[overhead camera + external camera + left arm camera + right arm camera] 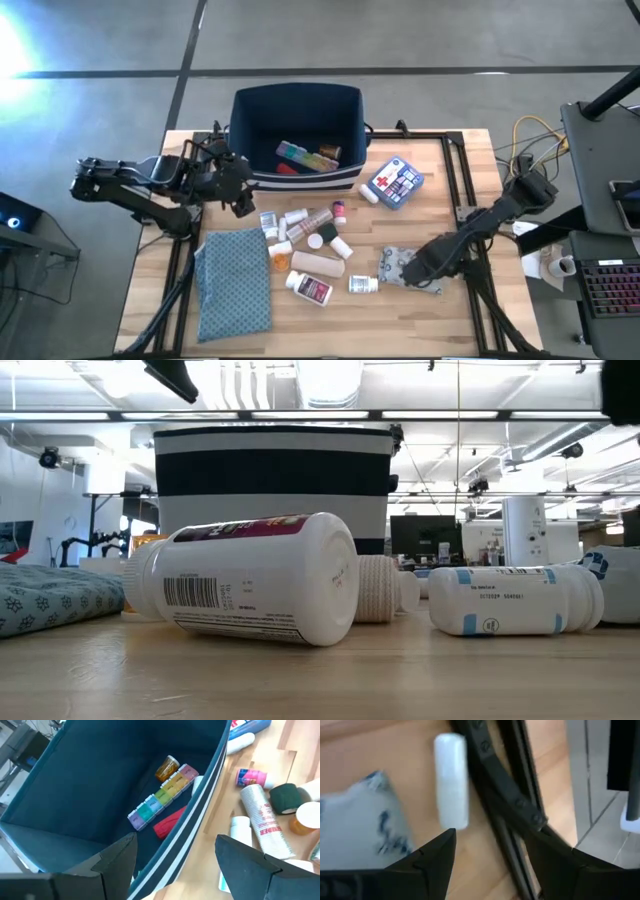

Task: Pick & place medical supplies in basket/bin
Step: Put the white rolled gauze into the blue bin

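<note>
Grey patterned pouch (408, 268), near right on the table: soft, light, probably best pinched at an edge. Right gripper (412, 272) over it, fingers apart, empty. Left gripper (243, 187) beside bin (296, 101), released.

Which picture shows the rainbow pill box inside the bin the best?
The left wrist view: it looks down into the navy bin, so the rainbow pill organizer shows each coloured compartment, between an amber bottle and a red tube. The high view shows it small. The low and right wrist views don't show it.
</note>
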Robot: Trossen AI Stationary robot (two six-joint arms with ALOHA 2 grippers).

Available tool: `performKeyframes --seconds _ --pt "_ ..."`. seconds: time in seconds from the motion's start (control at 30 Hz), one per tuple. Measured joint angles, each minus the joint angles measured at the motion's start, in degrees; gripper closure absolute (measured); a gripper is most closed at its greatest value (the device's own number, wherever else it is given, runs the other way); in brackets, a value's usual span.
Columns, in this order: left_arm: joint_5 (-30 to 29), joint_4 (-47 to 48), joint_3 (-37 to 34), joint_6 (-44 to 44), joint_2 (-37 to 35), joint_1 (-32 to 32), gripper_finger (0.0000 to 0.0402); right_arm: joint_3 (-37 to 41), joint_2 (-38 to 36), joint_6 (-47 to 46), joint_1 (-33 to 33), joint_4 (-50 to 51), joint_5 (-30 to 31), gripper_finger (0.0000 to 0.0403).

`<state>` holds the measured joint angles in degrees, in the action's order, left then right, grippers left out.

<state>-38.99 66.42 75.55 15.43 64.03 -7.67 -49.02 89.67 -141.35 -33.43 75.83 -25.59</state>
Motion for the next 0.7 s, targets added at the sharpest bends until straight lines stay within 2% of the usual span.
performKeyframes --seconds 0.13,0.33,0.43,0.7 --pt "0.01 0.00 0.00 -0.21 0.00 0.68 0.0154 3.76 -0.08 -0.36 -1.27 -3.58 -0.20 0.0177" --pt "0.00 -0.02 0.00 -0.19 -0.03 1.32 0.0154 11.09 -0.43 0.03 -1.19 -20.05 0.37 0.0177" --pt "0.03 -0.27 0.00 -0.17 -0.04 1.67 0.0154 12.19 -0.42 0.33 -1.16 -20.91 0.32 0.0177" --pt "0.01 -1.63 0.04 -0.17 -0.04 2.53 0.0154 12.96 -2.71 6.46 -1.17 -19.22 8.54 0.0177"
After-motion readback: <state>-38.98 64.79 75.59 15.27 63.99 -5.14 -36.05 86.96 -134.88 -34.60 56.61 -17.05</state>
